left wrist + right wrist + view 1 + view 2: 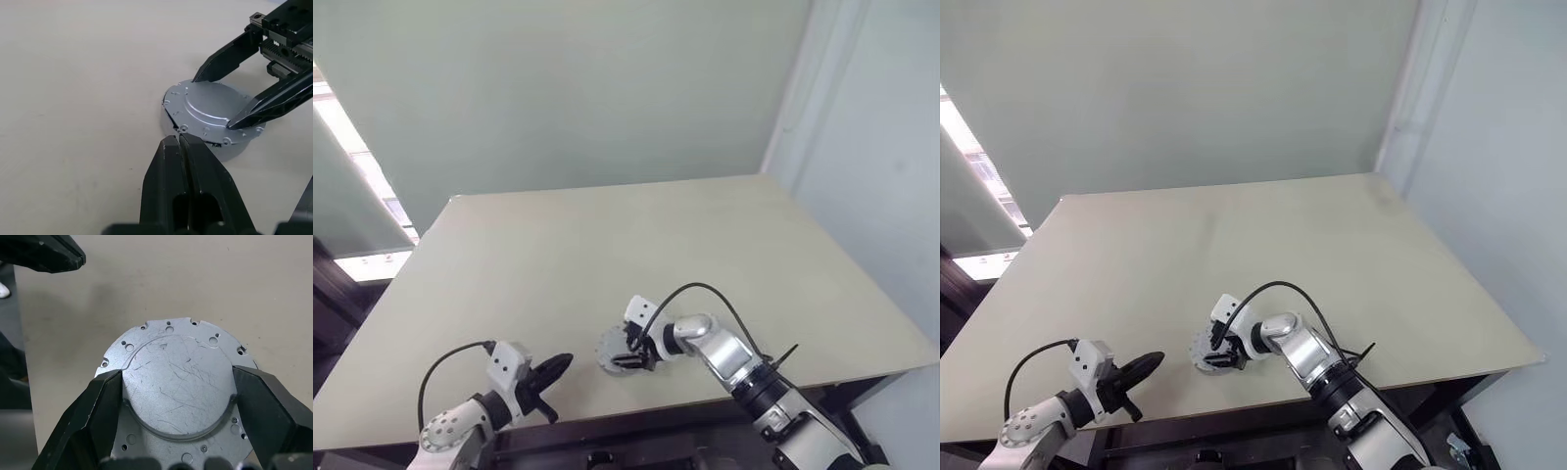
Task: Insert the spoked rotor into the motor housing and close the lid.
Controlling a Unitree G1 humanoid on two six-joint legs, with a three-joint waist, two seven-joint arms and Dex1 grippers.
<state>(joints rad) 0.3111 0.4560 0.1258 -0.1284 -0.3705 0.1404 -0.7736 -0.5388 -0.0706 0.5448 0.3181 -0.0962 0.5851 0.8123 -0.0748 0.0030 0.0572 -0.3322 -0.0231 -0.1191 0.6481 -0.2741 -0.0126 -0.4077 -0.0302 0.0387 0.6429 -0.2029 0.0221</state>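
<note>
Right wrist view: lid [176, 382] was gripped at both sides by right gripper [177, 399], centre frame; left gripper [180, 142] was shut, empty.

I am holding my left claw [558, 365] low and near my body on my left side, its two black fingers [182, 161] pressed flat together and pointing forward and toward my right. I am reaching my right arm across in front of me with the wrist bent, so that my right claw [628, 352] is angling downward and toward my left. Its fingers [93, 406] are standing wide apart, one to each side.
</note>
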